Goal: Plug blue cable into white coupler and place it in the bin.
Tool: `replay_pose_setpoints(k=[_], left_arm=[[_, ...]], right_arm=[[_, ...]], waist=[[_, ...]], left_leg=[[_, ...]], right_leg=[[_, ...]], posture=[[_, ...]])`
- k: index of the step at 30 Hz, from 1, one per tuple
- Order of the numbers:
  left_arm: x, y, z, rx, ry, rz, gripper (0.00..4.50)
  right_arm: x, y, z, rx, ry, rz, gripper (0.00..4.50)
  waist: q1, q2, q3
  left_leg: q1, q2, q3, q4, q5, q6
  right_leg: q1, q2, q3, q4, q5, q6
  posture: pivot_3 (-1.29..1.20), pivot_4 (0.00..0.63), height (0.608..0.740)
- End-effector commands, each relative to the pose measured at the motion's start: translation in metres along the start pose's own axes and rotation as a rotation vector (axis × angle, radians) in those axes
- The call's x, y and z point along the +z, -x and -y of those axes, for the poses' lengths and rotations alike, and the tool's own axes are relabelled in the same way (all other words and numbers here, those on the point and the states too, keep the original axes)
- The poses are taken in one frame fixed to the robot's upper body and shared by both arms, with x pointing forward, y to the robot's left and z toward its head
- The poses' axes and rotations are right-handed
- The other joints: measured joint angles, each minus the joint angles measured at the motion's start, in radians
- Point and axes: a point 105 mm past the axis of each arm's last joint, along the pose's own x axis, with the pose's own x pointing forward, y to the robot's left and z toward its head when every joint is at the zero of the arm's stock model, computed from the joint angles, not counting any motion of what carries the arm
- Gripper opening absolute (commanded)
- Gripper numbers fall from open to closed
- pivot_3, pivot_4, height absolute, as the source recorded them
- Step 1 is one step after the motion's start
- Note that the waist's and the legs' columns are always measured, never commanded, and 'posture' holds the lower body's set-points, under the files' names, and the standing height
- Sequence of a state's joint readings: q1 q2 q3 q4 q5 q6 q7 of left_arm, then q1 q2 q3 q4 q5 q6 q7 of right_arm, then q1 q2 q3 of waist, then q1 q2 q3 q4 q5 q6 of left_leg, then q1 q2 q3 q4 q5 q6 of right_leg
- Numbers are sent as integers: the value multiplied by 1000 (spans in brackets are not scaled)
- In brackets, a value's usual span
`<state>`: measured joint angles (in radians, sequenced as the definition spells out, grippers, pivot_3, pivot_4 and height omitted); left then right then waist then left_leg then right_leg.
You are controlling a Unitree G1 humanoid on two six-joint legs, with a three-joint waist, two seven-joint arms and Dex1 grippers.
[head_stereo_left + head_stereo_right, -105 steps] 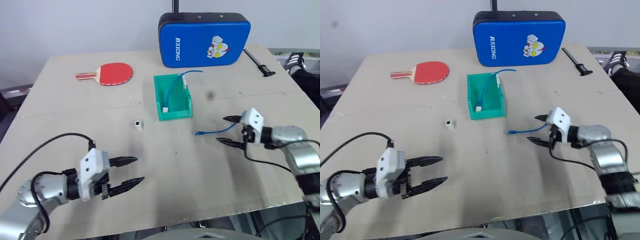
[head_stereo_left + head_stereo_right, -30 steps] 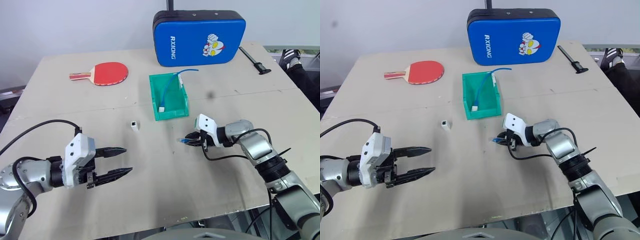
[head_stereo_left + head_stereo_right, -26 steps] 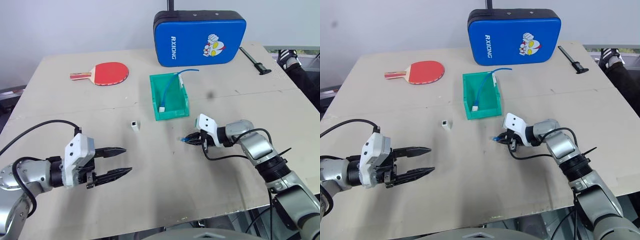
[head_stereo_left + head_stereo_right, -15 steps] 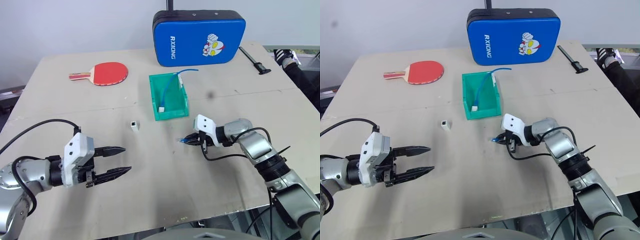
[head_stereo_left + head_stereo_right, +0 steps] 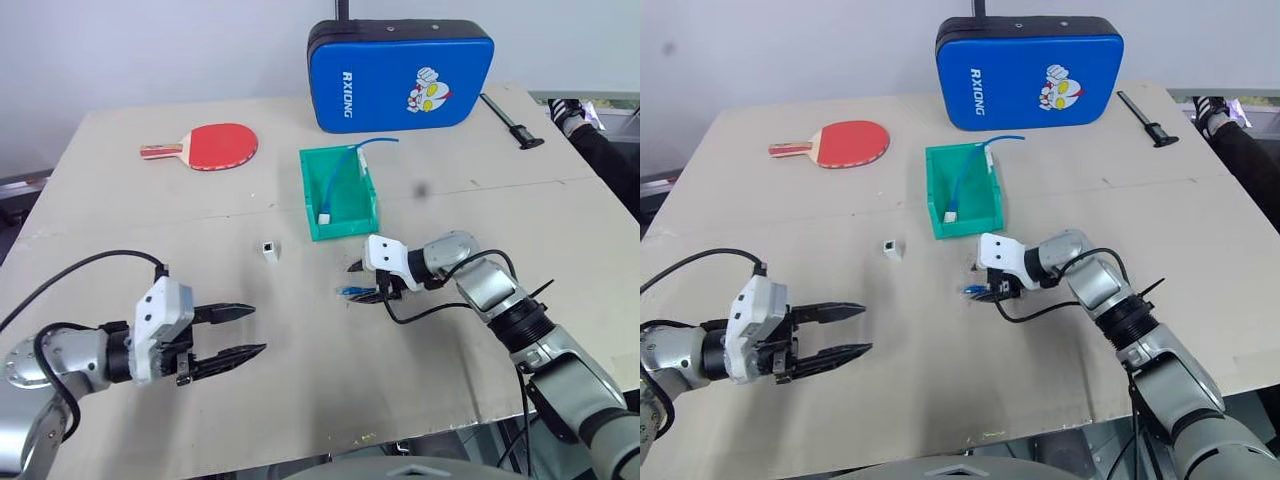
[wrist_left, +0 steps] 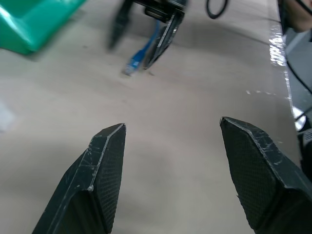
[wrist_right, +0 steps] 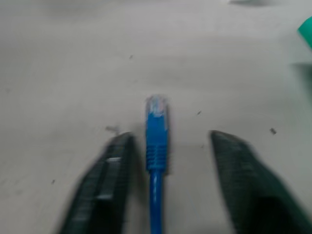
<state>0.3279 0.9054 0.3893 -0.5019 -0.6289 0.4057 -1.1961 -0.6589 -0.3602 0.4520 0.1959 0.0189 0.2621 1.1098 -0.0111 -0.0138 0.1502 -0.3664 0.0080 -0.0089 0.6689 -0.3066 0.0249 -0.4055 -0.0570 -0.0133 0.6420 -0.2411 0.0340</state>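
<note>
Looking down over my arms, I see the thin bright blue cable (image 5: 352, 292) lying on the pale wooden tabletop (image 5: 140, 215), its clear plug tip pointing away from the right gripper (image 5: 363, 281). That gripper's two black fingers stand spread apart on either side of the cord — in the right wrist view the plug end sits in the gap, clear of the far finger, and I cannot tell whether the near one brushes it, so I have no hold on it. The tiny white plastic coupler block (image 5: 269, 249) sits by itself on the table, well apart from the cable and to its left, nearer the small green plastic bin (image 5: 339, 193). A second blue cord with a white end lies inside that bin, one end hanging over its far rim. My left gripper (image 5: 240, 332) hovers low over the near left part of the table, fingers parted and empty — nothing between them but bare tabletop.
</note>
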Motion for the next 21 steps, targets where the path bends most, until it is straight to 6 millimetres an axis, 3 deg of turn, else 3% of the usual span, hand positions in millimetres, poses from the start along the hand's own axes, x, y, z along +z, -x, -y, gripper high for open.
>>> replay_pose_setpoints(k=[1, 8, 11, 16, 21], left_arm=[[8, -9, -2, -39, -60, 14, 3153], [10, -52, -32, -38, -124, -18, 3153], [10, -78, -48, -27, -152, -44, 3153], [6, -108, -58, -134, -225, -88, 3153], [2, -128, -64, -214, -273, -133, 3153]], right_arm=[[15, 27, 2, -38, -8, 70, 4075], [20, 78, -47, -3, -115, 171, 4075], [17, 95, -58, -83, -206, 256, 4075], [4, 125, -70, -280, -294, 329, 4075], [-10, 134, -83, -367, -339, 299, 4075]], waist=[[4, 0, 0], [23, 0, 0], [23, -1, 1], [25, -2, 0], [20, -2, 0]], left_leg=[[-1, 0, 0, 0, 0, 0], [-2, -2, 0, 0, -2, 3], [-1, -2, 0, 1, -3, 5], [-1, -2, 1, 2, -3, 5], [0, -2, 2, 2, -3, 5]], right_leg=[[0, 0, 0, 0, 0, 0], [0, 0, -1, -1, 0, 0], [0, 2, -1, 0, 0, 1], [0, 3, -1, 1, 0, 1], [0, 5, 0, 1, 0, 1]], posture=[[0, 150, 740], [0, 150, 740], [0, 150, 740], [0, 150, 740], [0, 150, 740]])
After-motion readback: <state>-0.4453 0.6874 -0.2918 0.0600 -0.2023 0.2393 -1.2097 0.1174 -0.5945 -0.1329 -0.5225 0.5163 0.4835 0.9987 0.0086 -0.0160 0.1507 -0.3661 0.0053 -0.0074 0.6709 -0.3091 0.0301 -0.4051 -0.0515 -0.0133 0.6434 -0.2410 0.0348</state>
